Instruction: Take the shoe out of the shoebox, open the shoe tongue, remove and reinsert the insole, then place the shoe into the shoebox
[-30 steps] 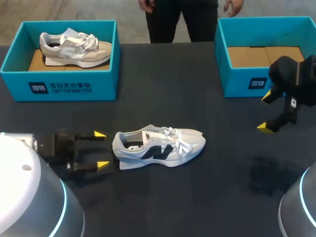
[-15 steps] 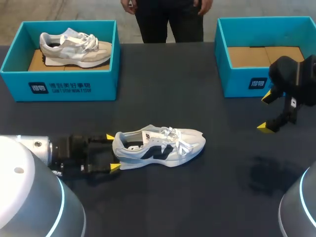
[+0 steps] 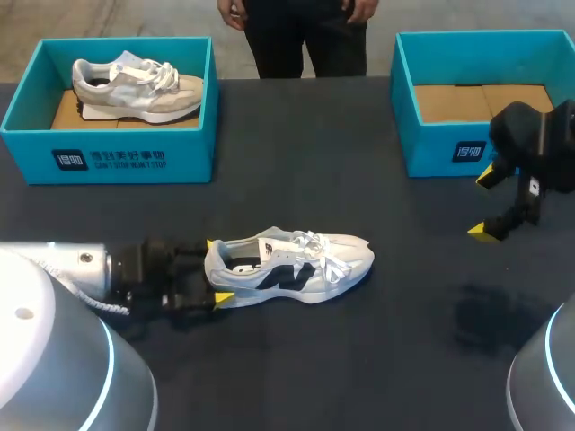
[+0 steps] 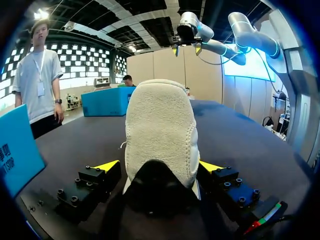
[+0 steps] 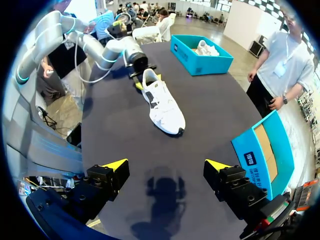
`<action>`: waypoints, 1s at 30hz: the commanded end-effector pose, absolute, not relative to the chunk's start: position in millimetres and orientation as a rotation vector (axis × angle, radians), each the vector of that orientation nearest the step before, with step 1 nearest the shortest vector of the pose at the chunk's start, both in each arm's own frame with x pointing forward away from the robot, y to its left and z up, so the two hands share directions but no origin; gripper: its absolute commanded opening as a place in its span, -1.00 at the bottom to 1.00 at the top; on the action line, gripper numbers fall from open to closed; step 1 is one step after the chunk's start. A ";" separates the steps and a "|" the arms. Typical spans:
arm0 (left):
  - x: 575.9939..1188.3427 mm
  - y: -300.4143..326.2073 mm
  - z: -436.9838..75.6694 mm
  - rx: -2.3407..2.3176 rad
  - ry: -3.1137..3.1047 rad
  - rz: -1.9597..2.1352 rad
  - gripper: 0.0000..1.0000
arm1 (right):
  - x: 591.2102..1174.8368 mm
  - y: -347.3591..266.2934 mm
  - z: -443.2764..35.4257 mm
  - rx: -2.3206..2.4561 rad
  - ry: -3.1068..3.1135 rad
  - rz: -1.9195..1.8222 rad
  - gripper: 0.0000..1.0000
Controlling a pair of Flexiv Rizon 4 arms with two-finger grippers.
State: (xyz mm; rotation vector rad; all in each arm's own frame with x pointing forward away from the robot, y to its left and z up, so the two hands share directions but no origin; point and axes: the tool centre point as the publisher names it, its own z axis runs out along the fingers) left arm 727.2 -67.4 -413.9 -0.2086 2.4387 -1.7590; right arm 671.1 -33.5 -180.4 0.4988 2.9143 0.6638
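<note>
A white sneaker with a dark side mark (image 3: 289,267) lies on its sole in the middle of the dark table, toe pointing right. My left gripper (image 3: 216,271) is open around its heel, one yellow tip on each side. In the left wrist view the padded heel (image 4: 159,131) fills the gap between the open fingers (image 4: 106,166), close to both. My right gripper (image 3: 485,204) hangs open above the table in front of the empty blue shoebox (image 3: 476,148) at the right. In the right wrist view the sneaker (image 5: 162,101) lies well ahead of the open gripper (image 5: 167,167).
A second blue shoebox (image 3: 112,148) at the back left holds a beige sneaker (image 3: 137,87). The right-hand box shows a bare cardboard floor. A person stands beyond the far edge without touching the table.
My left arm has slid to the right along the table until its open fingers came around the sneaker's heel. The right arm and the sneaker have stayed where they were.
</note>
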 end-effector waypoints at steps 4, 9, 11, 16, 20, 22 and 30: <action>734.7 -75.8 -416.6 -0.188 2.456 -1.767 1.00 | 672.9 -32.5 -181.3 0.500 2.918 0.660 1.00; 734.6 -79.7 -418.0 -0.189 2.463 -1.773 1.00 | 672.9 -32.5 -181.3 0.500 2.918 0.660 1.00; 734.4 -80.7 -419.4 -0.188 2.469 -1.773 1.00 | 672.9 -32.5 -181.3 0.500 2.918 0.660 1.00; 733.5 -80.9 -421.1 -0.181 2.485 -1.774 0.90 | 672.9 -32.5 -181.3 0.500 2.918 0.660 1.00; 733.1 -80.2 -422.8 -0.174 2.496 -1.771 -0.42 | 672.9 -32.5 -181.3 0.500 2.918 0.660 1.00; 733.4 -80.1 -422.7 -0.166 2.502 -1.776 -1.00 | 672.9 -32.5 -181.3 0.500 2.918 0.660 1.00; 734.7 -79.1 -419.1 -0.113 2.534 -1.779 -1.00 | 672.9 -32.5 -181.3 0.500 2.918 0.660 1.00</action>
